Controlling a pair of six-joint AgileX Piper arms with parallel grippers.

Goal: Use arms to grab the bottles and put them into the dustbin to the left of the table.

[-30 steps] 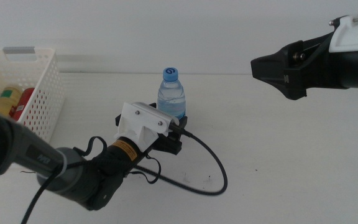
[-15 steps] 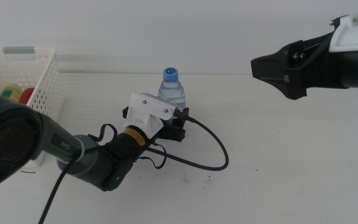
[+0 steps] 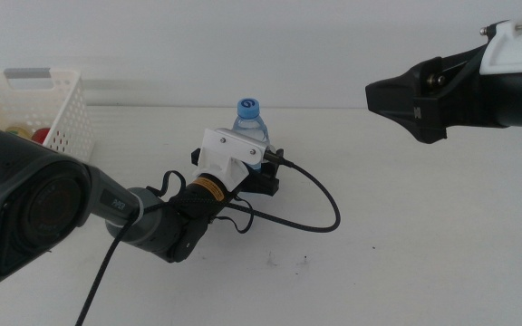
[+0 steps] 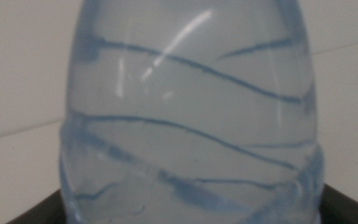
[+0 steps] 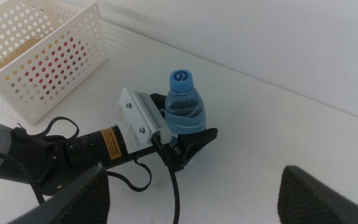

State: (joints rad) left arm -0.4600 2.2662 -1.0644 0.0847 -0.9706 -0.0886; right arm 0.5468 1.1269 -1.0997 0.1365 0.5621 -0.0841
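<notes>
Clear water bottle [image 3: 250, 129] with blue cap, upright on the white table [image 3: 424, 226] near its middle, toward the far edge; filling nearly the whole left wrist view [image 4: 191, 118], ribbed with blue wavy lines. Left gripper [image 3: 265, 172] low on the table around the bottle's base, reaching in from the near left, dark jaws spread on either side of the bottle, seen most plainly in the right wrist view [image 5: 188, 140]; whether the jaws already press the plastic, impossible to tell. White camera housing [image 3: 232, 151] just in front of the bottle, hiding its lower half in the middle view. Black cable [image 3: 320, 204] looping from that gripper over the table to the right and back toward the arm [image 3: 166, 225]. Right gripper [image 3: 406, 98] held high at the upper right, well apart from the bottle; jaws open, wide apart along the bottom edge of the right wrist view [image 5: 191, 193], nothing between them. White perforated dustbin [image 3: 57, 113] at the far left of the table, grey strip on its rim, partly hidden by the blurred left arm; something yellow and something red showing inside it through the holes [image 5: 42, 53].
</notes>
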